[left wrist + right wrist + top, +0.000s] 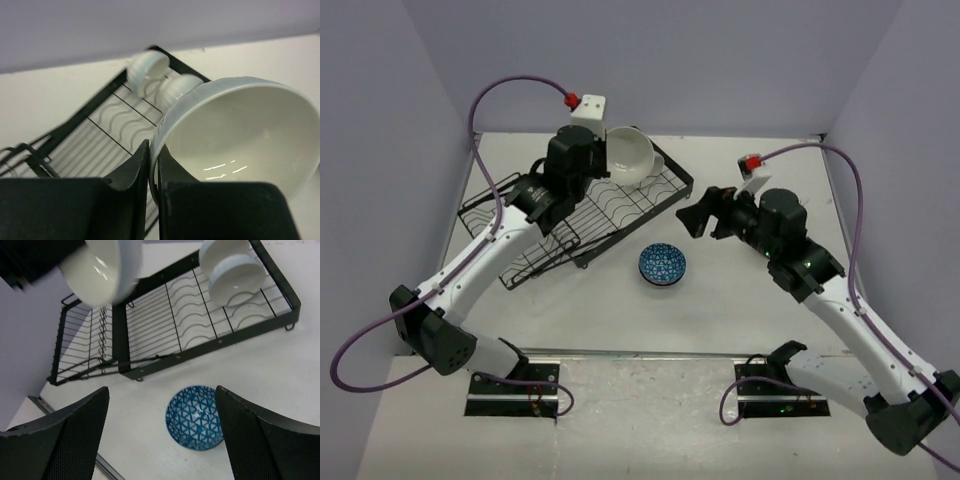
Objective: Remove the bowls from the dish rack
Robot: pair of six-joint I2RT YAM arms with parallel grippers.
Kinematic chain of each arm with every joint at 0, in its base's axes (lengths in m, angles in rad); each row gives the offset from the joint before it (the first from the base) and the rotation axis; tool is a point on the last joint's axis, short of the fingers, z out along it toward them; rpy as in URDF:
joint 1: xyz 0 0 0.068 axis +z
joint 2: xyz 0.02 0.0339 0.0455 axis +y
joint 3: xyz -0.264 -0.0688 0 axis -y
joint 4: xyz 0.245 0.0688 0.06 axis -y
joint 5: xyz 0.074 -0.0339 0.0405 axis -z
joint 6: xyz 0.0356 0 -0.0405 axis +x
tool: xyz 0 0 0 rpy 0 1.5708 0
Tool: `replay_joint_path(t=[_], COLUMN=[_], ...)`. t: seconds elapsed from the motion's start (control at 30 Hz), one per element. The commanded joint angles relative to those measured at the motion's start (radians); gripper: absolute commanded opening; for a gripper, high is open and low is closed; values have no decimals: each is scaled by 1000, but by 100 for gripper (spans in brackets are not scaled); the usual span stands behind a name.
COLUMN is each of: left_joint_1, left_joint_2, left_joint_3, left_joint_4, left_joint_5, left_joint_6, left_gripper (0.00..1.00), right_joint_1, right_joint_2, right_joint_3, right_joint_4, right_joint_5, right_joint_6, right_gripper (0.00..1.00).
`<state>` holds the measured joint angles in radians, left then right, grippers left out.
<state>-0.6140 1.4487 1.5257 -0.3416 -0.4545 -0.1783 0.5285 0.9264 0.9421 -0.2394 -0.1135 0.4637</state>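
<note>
My left gripper is shut on the rim of a plain white bowl and holds it tilted in the air above the far end of the black wire dish rack. In the left wrist view the fingers pinch the bowl's wall. Two more white bowls stand on edge in the rack's far corner. A blue-and-white patterned bowl sits upright on the table in front of the rack. My right gripper is open and empty, above and to the right of the patterned bowl.
Purple walls close in the table at the left, back and right. The rack lies diagonally across the left half of the table. A metal strip runs along the near edge by the arm bases.
</note>
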Motion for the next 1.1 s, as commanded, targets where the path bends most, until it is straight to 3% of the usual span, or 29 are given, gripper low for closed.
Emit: replay_joint_path(t=[0.0, 0.07, 0.23, 0.37, 0.43, 0.6, 0.73, 0.77, 0.8, 0.83, 1.07], left_joint_1=[-36, -59, -81, -89, -89, -89, -90, -89, -89, -89, -90], left_joint_2=[0, -11, -56, -99, -111, -126, -148, -152, -159, -162, -330], left_joint_3=[-102, -122, -219, -268, -283, -306, -303, -300, -299, -294, -303], left_joint_4=[4, 4, 58, 81, 104, 112, 110, 110, 102, 95, -3], left_joint_5=[180, 181, 266, 275, 296, 287, 274, 269, 246, 237, 51], left_joint_6=[-154, -170, -207, -213, -213, -201, -190, -190, -191, -197, -205], left_gripper=[0, 0, 0, 0, 0, 0, 0, 7, 32, 98, 100], right_joint_1=[82, 126, 171, 188, 195, 208, 200, 189, 176, 159, -157], right_joint_2=[122, 217, 339, 394, 419, 439, 430, 431, 427, 420, 272], right_joint_3=[177, 249, 314, 333, 337, 360, 342, 337, 331, 322, 121], right_joint_4=[-88, -147, -193, -216, -218, -250, -239, -244, -242, -242, -259], right_joint_5=[177, 292, 399, 428, 433, 500, 534, 532, 516, 476, 322], right_joint_6=[-23, -34, -46, -45, -48, -57, -74, -71, -65, -57, -43], right_gripper=[86, 86, 80, 52, 49, 0, 0, 0, 0, 0, 0])
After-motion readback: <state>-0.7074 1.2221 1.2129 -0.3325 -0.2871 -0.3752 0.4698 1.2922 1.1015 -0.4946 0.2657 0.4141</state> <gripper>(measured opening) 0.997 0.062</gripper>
